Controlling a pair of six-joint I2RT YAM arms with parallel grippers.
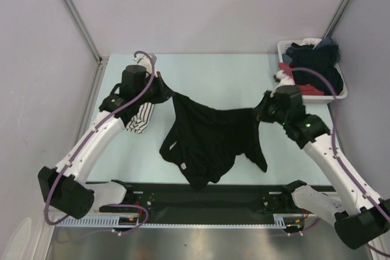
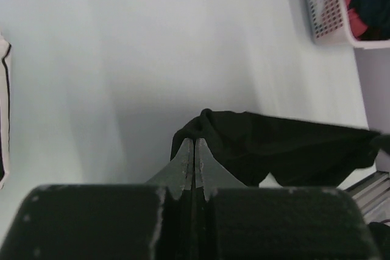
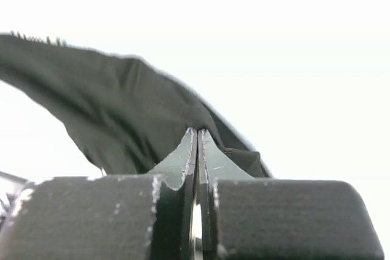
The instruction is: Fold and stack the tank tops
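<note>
While pinched in jaws of left gripper (image 2: 195, 144) and right gripper (image 3: 197, 132), black tank top (image 1: 207, 138) stretched between; striped tank top (image 1: 140, 117) nearby; white basket (image 1: 332, 97) holding crumpled clothes (image 1: 314, 65).

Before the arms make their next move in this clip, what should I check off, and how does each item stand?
1. Left gripper shut on the plain black fabric tank top: ok.
2. Right gripper shut on the same top: ok.
3. Black top hangs smooth between them: not ok, it sags in folds.
4. White black-striped tank top ungripped, lying left of the black one: ok.
5. Bare pale tabletop beyond the garment: ok.
6. Which edge is pinched: cannot tell.
</note>
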